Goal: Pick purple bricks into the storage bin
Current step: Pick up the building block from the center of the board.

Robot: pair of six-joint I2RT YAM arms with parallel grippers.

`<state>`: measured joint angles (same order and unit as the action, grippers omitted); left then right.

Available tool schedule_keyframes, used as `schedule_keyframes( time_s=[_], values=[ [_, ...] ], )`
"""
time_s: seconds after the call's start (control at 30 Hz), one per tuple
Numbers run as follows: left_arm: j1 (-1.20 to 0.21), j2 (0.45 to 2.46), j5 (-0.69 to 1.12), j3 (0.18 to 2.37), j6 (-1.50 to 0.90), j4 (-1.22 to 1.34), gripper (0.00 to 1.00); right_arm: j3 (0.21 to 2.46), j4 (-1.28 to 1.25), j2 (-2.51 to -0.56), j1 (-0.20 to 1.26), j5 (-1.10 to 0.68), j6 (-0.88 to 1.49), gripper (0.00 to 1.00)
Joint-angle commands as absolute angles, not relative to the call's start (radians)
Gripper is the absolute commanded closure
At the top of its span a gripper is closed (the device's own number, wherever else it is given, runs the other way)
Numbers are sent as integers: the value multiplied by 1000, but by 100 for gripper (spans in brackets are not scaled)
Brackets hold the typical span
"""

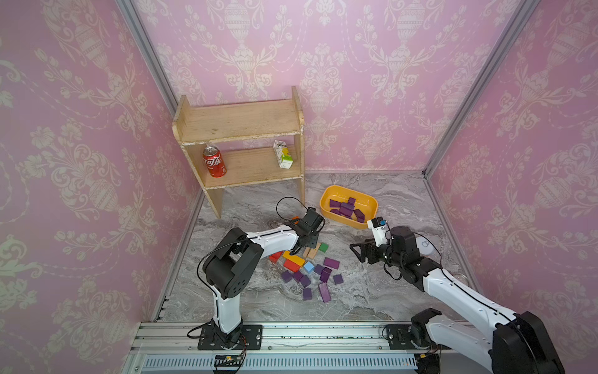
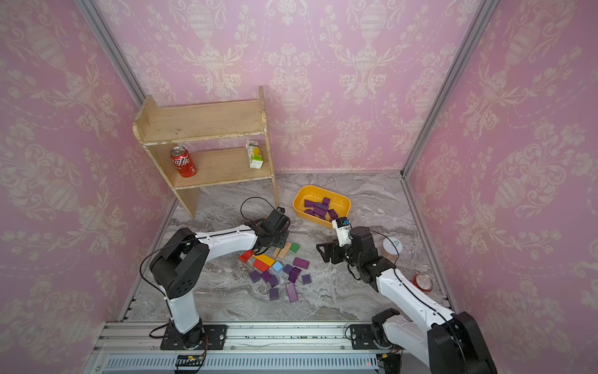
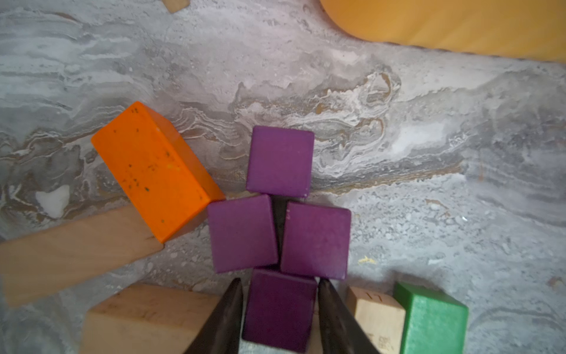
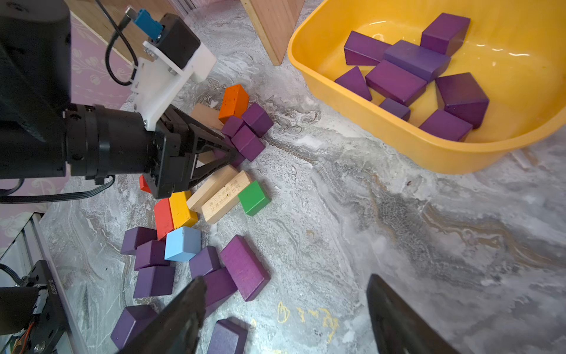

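Left pincer (image 3: 279, 285) closing on purple cube (image 3: 279, 309), near end of four-cube cluster, mid-table. Bin (image 1: 323, 202) lies just far-right of it; left arm nearer. Other purple bricks (image 1: 324, 275) scattered nearer. Right pincer (image 4: 284, 306) open, empty.

Both top views look steeply down from high behind the arm bases across the marble tabletop (image 1: 372, 298) to the wooden shelf (image 1: 239, 123). The left wrist camera hangs very close above a purple brick (image 3: 278, 309); the right wrist camera, seemingly farther back, shares that cluster plus the storage bin (image 4: 398, 144).
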<state>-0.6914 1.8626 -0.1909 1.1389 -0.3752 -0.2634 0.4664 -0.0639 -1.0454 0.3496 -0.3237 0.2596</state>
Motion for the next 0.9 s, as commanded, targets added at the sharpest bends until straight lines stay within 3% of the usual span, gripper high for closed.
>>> schedule_keyframes(
  time_s=[0.0, 0.23, 0.47, 0.87],
  values=[
    [-697, 1882, -218, 1170, -349, -293, 60, 476, -53, -1052, 355, -306, 268, 17],
    [-698, 1898, -218, 1192, -341, -306, 67, 478, -39, -1054, 356, -281, 272, 17],
    [-698, 1925, -229, 1195, -348, -314, 63, 480, -26, -1049, 355, -265, 272, 17],
    [-699, 1868, -231, 1151, -360, -271, 75, 474, -21, -1051, 355, -232, 276, 16]
  ],
)
